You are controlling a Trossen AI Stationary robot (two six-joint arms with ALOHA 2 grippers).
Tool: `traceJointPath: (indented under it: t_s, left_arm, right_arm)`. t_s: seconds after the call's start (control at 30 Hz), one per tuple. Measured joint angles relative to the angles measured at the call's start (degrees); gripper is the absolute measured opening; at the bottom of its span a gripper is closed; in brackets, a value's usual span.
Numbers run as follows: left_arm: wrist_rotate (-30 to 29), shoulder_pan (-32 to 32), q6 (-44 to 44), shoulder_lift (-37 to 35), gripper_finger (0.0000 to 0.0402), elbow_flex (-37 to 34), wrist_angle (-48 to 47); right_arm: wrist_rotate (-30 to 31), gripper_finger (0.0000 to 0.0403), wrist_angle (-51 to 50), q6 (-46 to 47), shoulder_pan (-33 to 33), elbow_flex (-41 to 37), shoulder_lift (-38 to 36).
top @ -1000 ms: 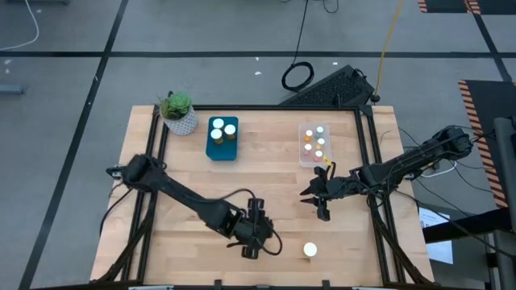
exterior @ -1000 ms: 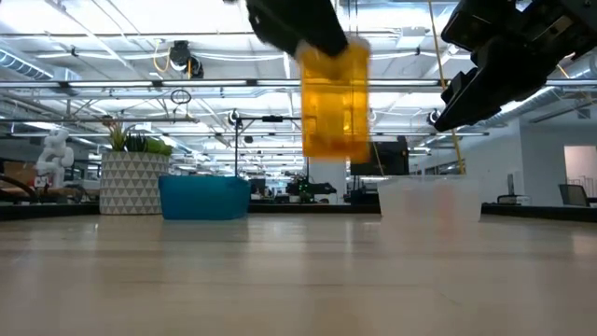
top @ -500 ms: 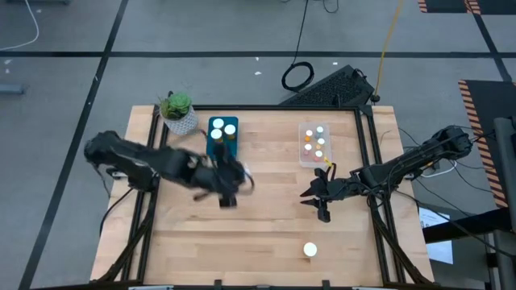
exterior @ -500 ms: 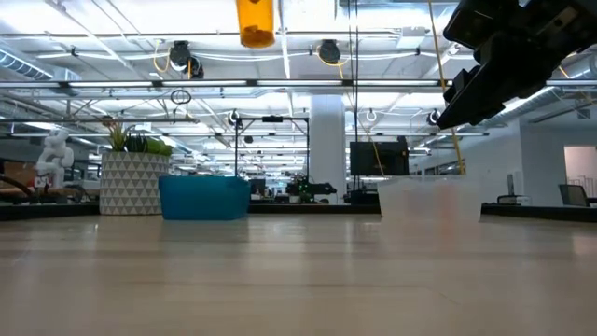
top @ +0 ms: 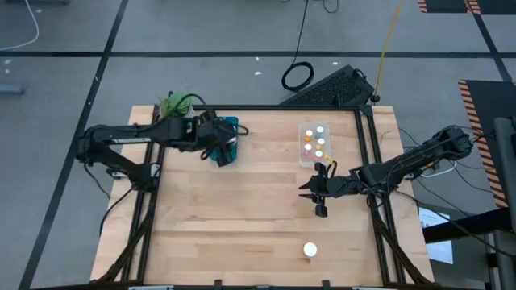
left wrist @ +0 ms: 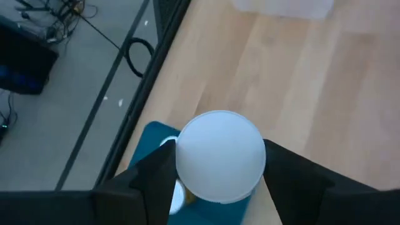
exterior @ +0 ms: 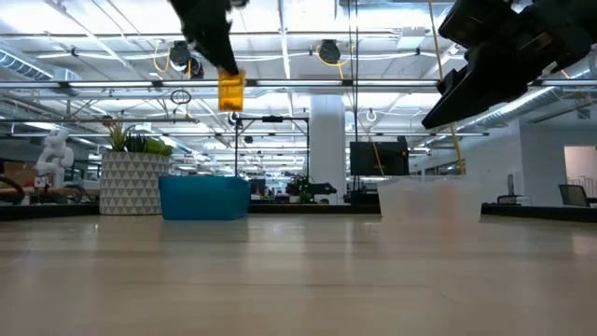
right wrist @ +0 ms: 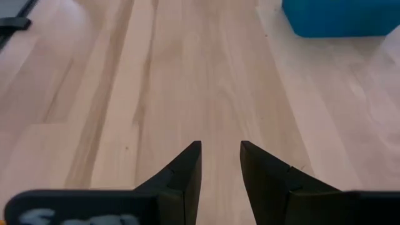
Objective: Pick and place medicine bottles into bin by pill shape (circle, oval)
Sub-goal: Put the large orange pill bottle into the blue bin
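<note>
Left gripper (top: 216, 143) is hanging over the blue bin (top: 228, 150) at the far left of the counter (top: 242, 217), clamped on an amber medicine bottle (exterior: 230, 91), having swung there from the near middle within the last second. Release into that bin is probably next. Right gripper (top: 316, 193) is waiting near the clear bin (top: 305, 156), fingers slightly parted and empty. One capped bottle (top: 310, 250) is standing at the counter's near edge.

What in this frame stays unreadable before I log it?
- Pill shape: the held bottle shows only its white cap in the left wrist view; amber body too small in the low view.
- Blue bin contents: left gripper covers them in the high view.
- Clear bin: bottles too small to read.
</note>
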Motion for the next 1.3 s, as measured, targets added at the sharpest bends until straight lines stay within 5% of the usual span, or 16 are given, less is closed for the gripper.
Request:
traceJointPath:
  t_s: [0.43,0.83,1.3]
  left_arm:
    - [14.19,16.5,5.23,0.05,0.0218,-18.62,19.19]
    - [19.44,20.47,6.2,0.08,0.0218,-28.2,32.45]
    - [19.71,21.73,6.31,1.04,0.0231,-32.68,36.26]
  right_arm:
    - [-0.13,0.0102,0.27,-7.28,-4.45,0.0,0.0]
    - [-0.22,0.0102,0.24,-11.55,-8.94,0.0,0.0]
    - [-0.26,0.0102,0.2,-11.42,-9.5,0.0,0.0]
